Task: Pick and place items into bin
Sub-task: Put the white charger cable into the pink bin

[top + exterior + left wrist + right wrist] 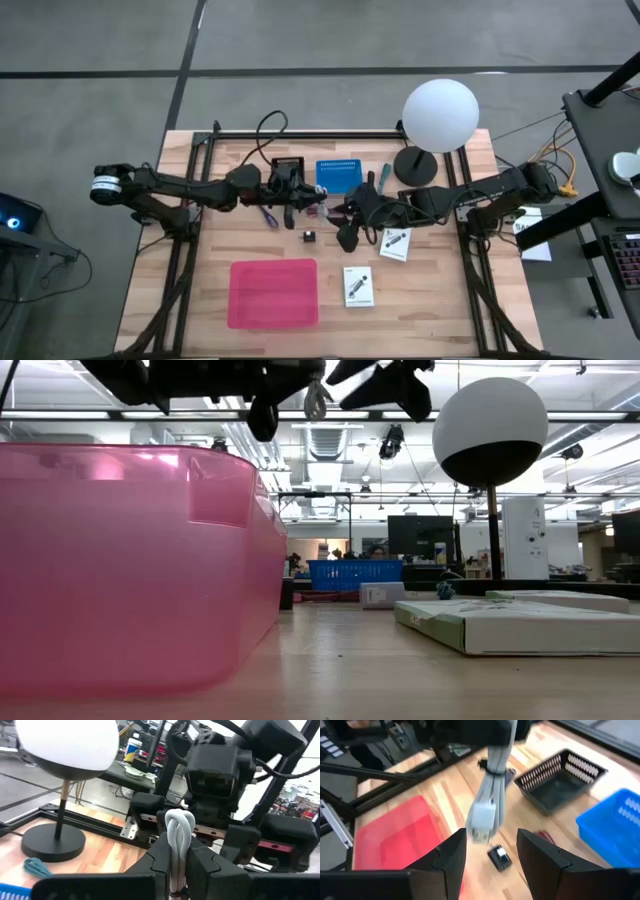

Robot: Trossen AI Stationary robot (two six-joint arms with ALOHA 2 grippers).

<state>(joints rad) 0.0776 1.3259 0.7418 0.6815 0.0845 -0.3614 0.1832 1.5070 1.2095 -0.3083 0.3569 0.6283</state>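
We hold a bundled grey cable (179,836) pinched in our left gripper (178,865), raised above the table's middle. Our right gripper (490,851) hangs just beside it, fingers spread and empty. We judge the handover unfinished; next the right gripper must close on the cable and take it.

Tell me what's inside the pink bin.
From above, the pink bin shows only its bare floor; nothing lies in it. In the low view its tinted wall blurs the interior, so that view cannot confirm this.
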